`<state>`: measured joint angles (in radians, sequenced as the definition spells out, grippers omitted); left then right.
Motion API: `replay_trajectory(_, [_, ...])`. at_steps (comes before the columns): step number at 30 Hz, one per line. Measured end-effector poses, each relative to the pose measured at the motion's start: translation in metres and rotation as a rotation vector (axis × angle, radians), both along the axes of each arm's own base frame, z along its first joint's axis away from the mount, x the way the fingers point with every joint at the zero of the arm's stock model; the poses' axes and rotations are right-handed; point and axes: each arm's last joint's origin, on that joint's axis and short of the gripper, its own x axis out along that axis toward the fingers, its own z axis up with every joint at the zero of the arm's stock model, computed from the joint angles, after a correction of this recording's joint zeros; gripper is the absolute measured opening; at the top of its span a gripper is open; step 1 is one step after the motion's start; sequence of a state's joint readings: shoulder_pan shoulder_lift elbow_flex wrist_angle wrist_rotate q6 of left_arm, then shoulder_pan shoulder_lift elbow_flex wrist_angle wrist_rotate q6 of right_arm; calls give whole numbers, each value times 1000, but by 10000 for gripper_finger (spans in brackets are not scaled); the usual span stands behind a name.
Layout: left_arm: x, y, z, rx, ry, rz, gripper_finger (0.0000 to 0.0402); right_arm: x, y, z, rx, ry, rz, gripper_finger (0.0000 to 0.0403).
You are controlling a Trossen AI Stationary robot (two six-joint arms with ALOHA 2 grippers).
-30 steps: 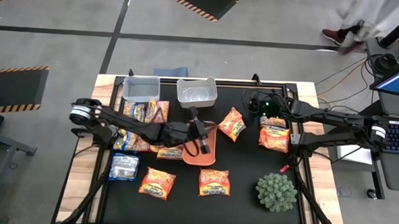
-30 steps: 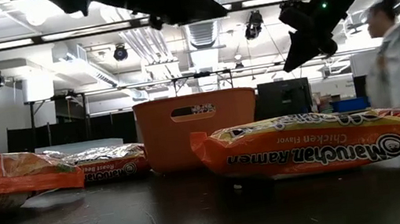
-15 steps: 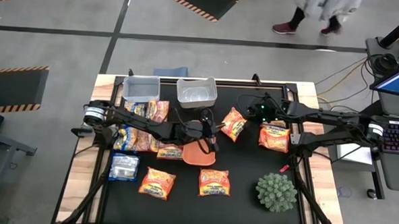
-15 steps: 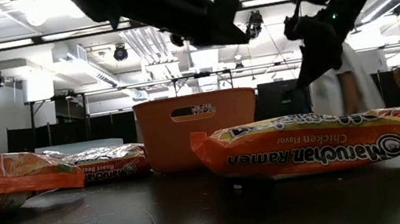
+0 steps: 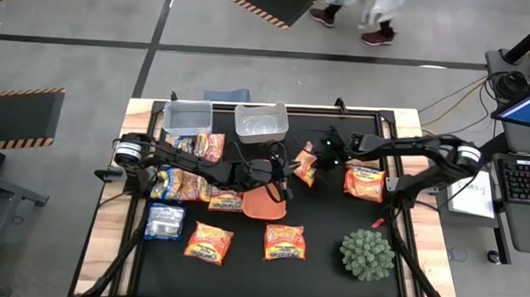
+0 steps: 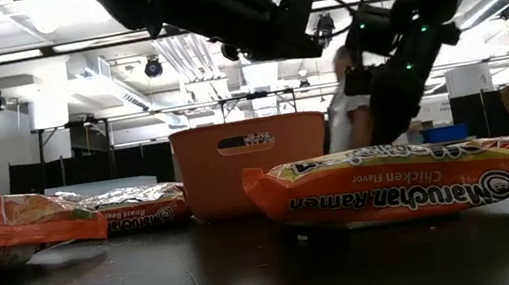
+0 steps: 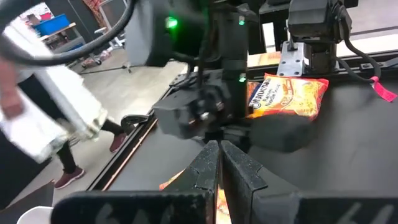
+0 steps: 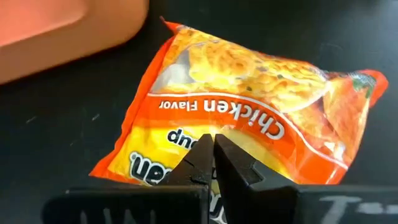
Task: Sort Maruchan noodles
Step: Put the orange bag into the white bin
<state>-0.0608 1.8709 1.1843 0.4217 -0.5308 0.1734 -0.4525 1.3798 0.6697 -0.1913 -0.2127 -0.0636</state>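
Right wrist view: right gripper [image 8: 213, 149] pressed together over a chicken packet [image 8: 249, 134], whose near edge it hid. Left gripper [image 7: 219, 155] likewise pressed together, empty, above the tray [image 5: 264, 202].

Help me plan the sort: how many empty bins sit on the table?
3. The left bin stands at the table's far edge; the right bin stands beside it, near the middle. An orange one stands in front of the right bin; none seems hidden.

arms: dark, slim, jointed
left arm [image 5: 192, 170]: silver ringed joint
right arm [image 5: 408, 148]: green light, looping black cable
fingers [image 8: 239, 168]: black, wedge-shaped
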Motion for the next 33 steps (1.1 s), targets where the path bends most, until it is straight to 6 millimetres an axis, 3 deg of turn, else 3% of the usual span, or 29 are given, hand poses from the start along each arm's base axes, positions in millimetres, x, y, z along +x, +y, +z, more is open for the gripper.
replay_trajectory(7, [0, 0, 0, 0, 4, 0, 0, 6, -10, 10, 80, 76, -163, 9])
replay_trajectory(12, [0, 0, -1, -2, 7, 0, 0, -3, -3, 24, 123, 108, -212, 9])
replay_trajectory(20, [3, 2, -11, -125, -3, -40, 0, -25, 8, 58, 21, 4, -226, 9])
replay_trajectory(26, [24, 13, -15, -204, 91, -50, 0, -43, 13, 71, -23, -71, -221, 9])
replay_trajectory(33, [59, 16, -30, -192, 291, -32, 0, -46, 9, 78, -57, -150, -242, 9])
